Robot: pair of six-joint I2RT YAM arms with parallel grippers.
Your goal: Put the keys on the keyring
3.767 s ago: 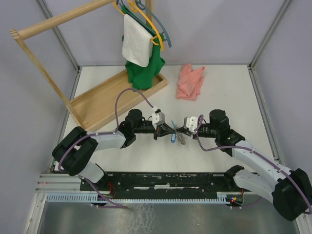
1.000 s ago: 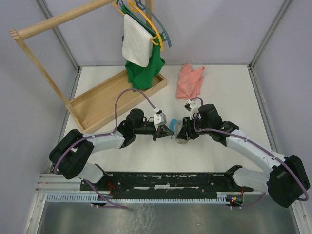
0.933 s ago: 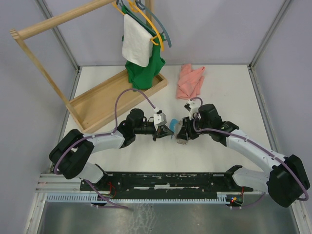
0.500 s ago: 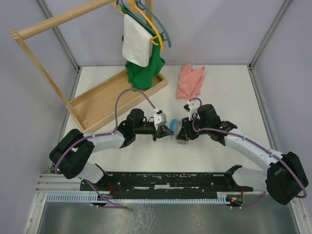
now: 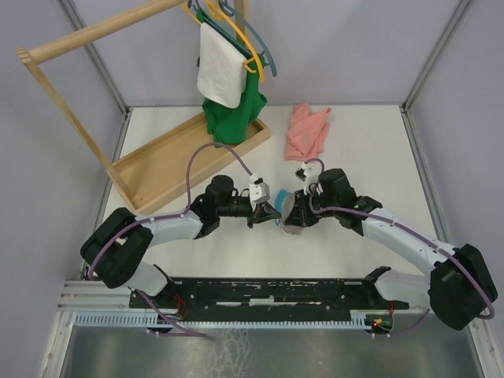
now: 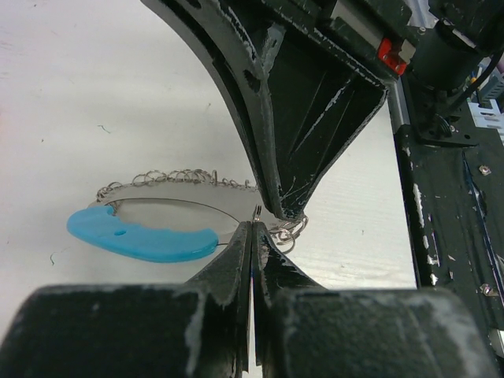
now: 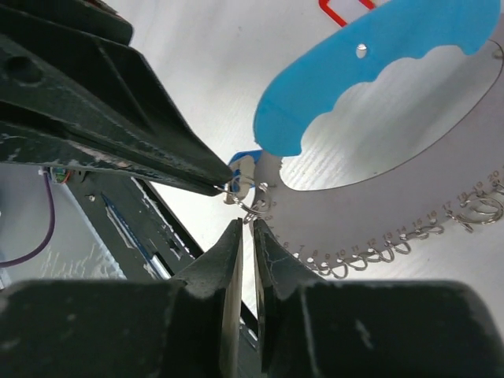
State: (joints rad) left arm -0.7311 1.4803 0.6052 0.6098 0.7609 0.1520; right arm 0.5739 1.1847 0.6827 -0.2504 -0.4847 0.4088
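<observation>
Top external: left gripper (image 5: pixel 266 211) and right gripper (image 5: pixel 290 217) meet tip to tip at frame centre, low over the table (image 5: pixel 370 157). The keyring (image 5: pixel 277 205) shows as a small blue grip and grey plate between them, so both arms are equally near it. Pink cloth (image 5: pixel 307 132) and wooden rack (image 5: pixel 169 161) sit well apart, toward the top. Left wrist: left jaws clenched to a hairline at bottom centre, pinching the ring's thin wire. A flat grey plate runs left into the blue grip (image 6: pixel 142 236), with a row of small wire rings arcing above. The ring's long axis lies left to right across the frame. The right gripper's tip enters from upper right and touches a cluster of small split rings (image 6: pixel 287 228), just right of the left tips. Right wrist: right jaws closed to a narrow slit at bottom centre, split rings at their tips; gripped or not, cannot tell. A blue tag (image 7: pixel 246 163) lies just above, by the left gripper's tip; key blades not made out. Judgement: next is handing the keyring from the left gripper to the right, so tip alignment decides it.
</observation>
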